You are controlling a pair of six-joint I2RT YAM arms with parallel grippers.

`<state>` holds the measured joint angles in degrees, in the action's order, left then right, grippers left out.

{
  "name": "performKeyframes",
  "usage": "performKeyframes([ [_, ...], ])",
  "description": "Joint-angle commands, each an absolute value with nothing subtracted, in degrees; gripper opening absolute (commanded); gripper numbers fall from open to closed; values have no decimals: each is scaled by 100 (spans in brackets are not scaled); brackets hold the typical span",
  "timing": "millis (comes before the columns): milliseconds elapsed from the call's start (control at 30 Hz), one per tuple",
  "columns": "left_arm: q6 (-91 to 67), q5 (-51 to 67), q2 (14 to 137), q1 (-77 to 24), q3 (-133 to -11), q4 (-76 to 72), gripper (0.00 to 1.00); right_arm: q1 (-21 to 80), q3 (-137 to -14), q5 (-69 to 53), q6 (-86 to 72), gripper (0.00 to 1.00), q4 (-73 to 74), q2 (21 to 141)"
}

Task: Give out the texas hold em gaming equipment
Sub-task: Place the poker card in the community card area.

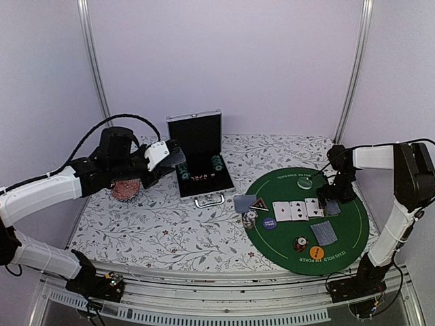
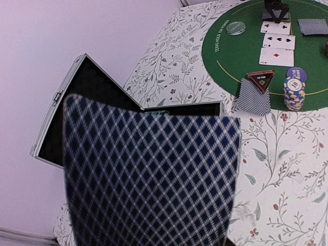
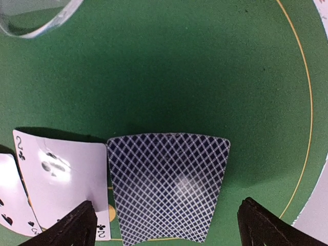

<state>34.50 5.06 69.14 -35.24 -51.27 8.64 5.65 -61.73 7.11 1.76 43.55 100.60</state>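
Left gripper (image 1: 170,155) clamps a blue diamond-backed playing card (image 2: 154,179); right gripper (image 3: 165,220) gapes wide.
A face-down card (image 3: 169,174) lies between right's jaws; beyond left's, the open silver metal case (image 1: 197,132) holds round chip stacks (image 1: 217,163).

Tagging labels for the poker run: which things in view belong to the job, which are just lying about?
Job: held card in left hand; face-up cards; face-down card beneath open right hand; chip stack; purple disc; orange disc; triangular marker; green mat.
Lying about: open case; reddish round thing under left arm, unidentifiable.
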Motion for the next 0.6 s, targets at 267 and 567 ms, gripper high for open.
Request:
performKeyframes([
  [267,3550,670,6932,-3492,-5203,891,29,1531,-7854,659,33,99,5175,9172],
  [567,3566,749,6944,-3498,-5212,914,29,3614,-7203,-3228,-1572,99,-337,8413],
])
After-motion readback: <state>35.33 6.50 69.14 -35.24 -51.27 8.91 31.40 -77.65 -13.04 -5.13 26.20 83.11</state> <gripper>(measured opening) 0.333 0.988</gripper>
